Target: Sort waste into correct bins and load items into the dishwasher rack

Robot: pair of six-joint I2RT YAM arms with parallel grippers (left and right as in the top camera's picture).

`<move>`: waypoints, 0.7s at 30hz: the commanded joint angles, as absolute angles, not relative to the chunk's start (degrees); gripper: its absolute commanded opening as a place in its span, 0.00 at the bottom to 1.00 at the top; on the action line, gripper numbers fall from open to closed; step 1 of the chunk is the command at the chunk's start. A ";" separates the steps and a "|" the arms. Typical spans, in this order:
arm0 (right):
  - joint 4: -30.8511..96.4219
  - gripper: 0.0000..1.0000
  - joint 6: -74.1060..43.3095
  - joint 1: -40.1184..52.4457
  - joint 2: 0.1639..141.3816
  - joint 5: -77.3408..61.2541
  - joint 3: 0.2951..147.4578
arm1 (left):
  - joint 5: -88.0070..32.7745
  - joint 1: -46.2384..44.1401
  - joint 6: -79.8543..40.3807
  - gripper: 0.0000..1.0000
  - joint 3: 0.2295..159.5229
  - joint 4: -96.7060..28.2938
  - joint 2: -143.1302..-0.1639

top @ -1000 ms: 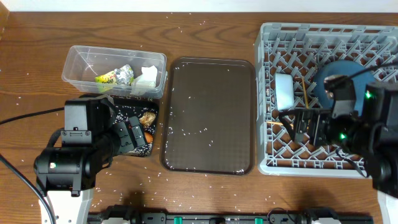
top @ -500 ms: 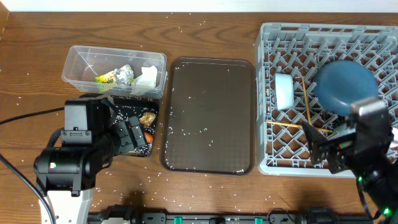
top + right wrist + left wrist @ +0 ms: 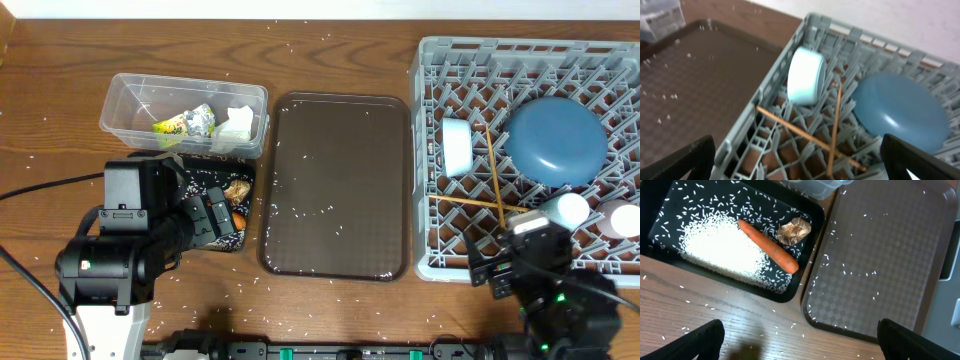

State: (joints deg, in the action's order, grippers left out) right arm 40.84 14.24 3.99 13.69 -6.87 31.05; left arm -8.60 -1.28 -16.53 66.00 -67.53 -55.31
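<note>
The left claw (image 3: 800, 330) hangs released and empty over the counter (image 3: 700, 310). Just ahead of it sits the black tray (image 3: 771, 210) with the carrot (image 3: 767, 246), the brown lump (image 3: 794, 230) and a heap of rice (image 3: 715, 250). The brown serving tray (image 3: 890, 240) lies ahead to its right. Beyond the black tray, the clear tub (image 3: 135, 100) holds the foil wrapper (image 3: 185, 122) and crumpled paper (image 3: 238, 125). The right claw (image 3: 797, 142) is likewise released and empty at the near edge of the rack (image 3: 810, 27). Ahead of it lie the crossed chopsticks (image 3: 836, 115), the white bowl (image 3: 806, 76) on edge, and, to the right, the upturned blue bowl (image 3: 900, 112).
</note>
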 commanded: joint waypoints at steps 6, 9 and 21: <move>30.48 0.99 15.03 4.10 0.40 -8.01 15.25 | -8.29 -1.04 -16.82 0.98 66.06 -67.70 -55.31; 26.24 0.99 14.98 4.10 0.34 -8.88 11.16 | -8.29 -1.04 -16.82 0.98 66.06 -67.70 -55.31; 10.76 0.99 14.85 4.10 0.27 -12.29 3.70 | -8.29 -1.04 -16.82 0.98 66.06 -67.70 -55.31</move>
State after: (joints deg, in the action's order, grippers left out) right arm 13.69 14.37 3.99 0.82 -10.59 5.08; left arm -8.60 -1.28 -16.53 66.00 -67.53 -55.31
